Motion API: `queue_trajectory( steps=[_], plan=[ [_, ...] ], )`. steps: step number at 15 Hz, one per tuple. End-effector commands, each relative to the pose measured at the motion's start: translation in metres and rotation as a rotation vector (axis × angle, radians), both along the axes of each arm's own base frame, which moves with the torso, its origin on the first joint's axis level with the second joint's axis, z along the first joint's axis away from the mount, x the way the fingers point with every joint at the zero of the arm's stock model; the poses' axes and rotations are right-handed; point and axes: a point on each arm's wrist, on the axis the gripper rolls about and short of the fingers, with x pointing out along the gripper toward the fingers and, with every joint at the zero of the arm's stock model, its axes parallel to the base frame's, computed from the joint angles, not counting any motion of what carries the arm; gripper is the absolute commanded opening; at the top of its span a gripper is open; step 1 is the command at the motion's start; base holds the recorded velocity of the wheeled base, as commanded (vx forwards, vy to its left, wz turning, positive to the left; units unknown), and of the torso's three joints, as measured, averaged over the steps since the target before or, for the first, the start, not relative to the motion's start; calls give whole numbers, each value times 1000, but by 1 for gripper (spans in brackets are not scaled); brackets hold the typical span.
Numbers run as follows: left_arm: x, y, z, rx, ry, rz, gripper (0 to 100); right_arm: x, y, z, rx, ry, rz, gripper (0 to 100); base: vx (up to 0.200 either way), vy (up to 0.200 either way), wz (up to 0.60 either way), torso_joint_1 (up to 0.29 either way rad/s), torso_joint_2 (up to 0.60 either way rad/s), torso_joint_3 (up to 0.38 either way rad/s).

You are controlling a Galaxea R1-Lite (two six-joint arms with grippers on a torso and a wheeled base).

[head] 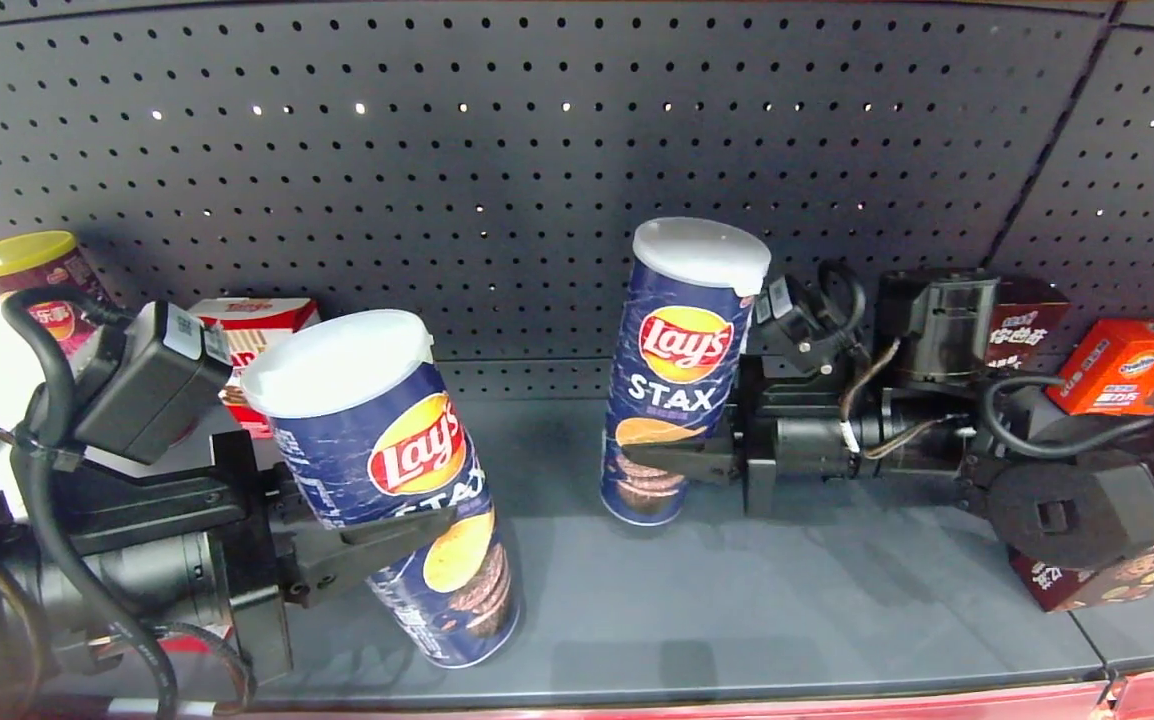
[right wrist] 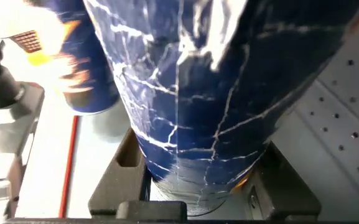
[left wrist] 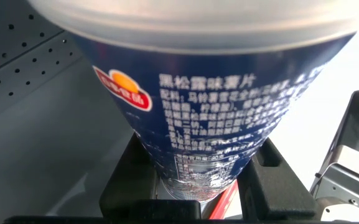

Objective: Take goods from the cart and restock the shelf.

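Two blue chip cans with white lids are on the grey shelf (head: pixel 787 610). My left gripper (head: pixel 377 540) is shut on the left chip can (head: pixel 387 470), which tilts with its base near the shelf's front edge; the same can (left wrist: pixel 216 124) rises between the black fingers (left wrist: pixel 129 180) in the left wrist view. My right gripper (head: pixel 682 460) is shut on the right chip can (head: pixel 672 380), nearly upright at mid-shelf near the pegboard. In the right wrist view that can (right wrist: pixel 198 112) stands between the fingers (right wrist: pixel 117 180), with the other can (right wrist: pixel 79 68) behind.
A maroon can with a yellow lid (head: pixel 42 285) and a red-white box (head: pixel 252 330) stand at the back left. An orange box (head: pixel 1132 365) and dark brown boxes (head: pixel 1027 320) sit at the right. The pegboard back wall (head: pixel 537 150) closes the shelf; a red strip (head: pixel 837 705) edges its front.
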Motion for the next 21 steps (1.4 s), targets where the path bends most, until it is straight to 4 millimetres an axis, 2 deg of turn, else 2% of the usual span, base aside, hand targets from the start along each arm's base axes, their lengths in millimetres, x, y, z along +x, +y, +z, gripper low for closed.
queue_trajectory(
  steps=[1,4,10,16,19,20,21],
  plan=[
    [0,0,1,-1,-2,1,0,-22,-10,2,3,-6,9,0,0,0,0,0,0,0],
    [0,0,0,-1,-1,1,0,-34,-9,-16,-16,6,34,0,0,0,0,0,0,0],
    [2,4,0,-1,-1,23,0,-45,-12,-45,-84,25,63,0,0,0,0,0,0,0],
    [2,4,0,0,2,21,0,-46,-13,-51,-98,40,65,0,0,0,0,0,0,0],
    [2,4,-1,2,5,23,0,-45,-6,-56,-108,51,75,0,0,0,0,0,0,0],
    [2,4,-1,2,5,21,0,-46,-5,-57,-108,46,77,100,0,0,0,0,0,0],
    [2,4,-1,2,5,21,0,-46,-5,-57,-104,38,76,100,0,0,0,0,0,0]
  ],
)
